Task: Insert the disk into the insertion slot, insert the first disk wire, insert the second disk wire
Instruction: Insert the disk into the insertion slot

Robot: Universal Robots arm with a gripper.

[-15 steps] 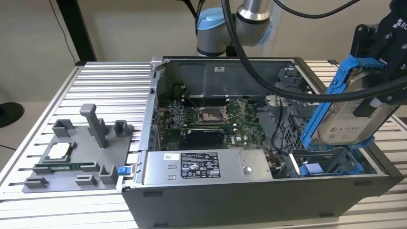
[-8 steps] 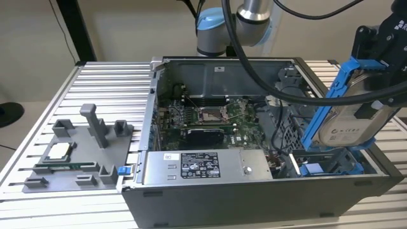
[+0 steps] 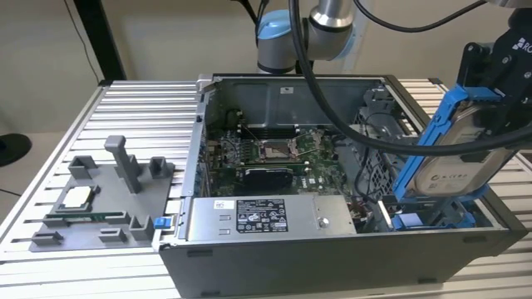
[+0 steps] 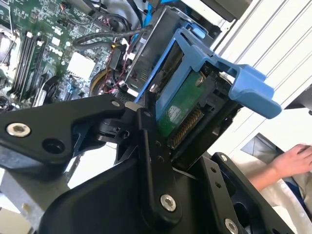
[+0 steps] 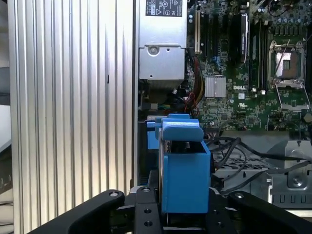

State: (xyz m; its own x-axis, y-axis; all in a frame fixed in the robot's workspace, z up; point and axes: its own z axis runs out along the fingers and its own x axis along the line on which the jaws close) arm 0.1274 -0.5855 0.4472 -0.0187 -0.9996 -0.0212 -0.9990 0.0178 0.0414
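My gripper (image 3: 492, 103) is shut on the disk (image 3: 455, 168), a silver-grey drive with a white label in a bright blue carrier frame (image 3: 432, 134). I hold it tilted, nearly on edge, over the open computer case at the exterior view's right. Its lower end hangs just above the insertion slot (image 3: 409, 221), a bay with blue plastic in the case's near right corner. In the second wrist view the disk's green circuit board (image 4: 180, 109) shows between the fingers (image 4: 146, 126). The first wrist view has the blue carrier (image 5: 185, 175) end-on above the gripper (image 5: 183, 212). Black cables (image 5: 229, 151) lie beside the bay; which are the disk wires I cannot tell.
A grey labelled power-supply box (image 3: 266, 215) sits along the case's near wall, with the motherboard (image 3: 266, 149) behind it. A grey fixture with small parts (image 3: 91, 199) lies on the slatted table (image 3: 141, 112) at the exterior view's left. A person's hand (image 4: 292, 158) rests outside the case.
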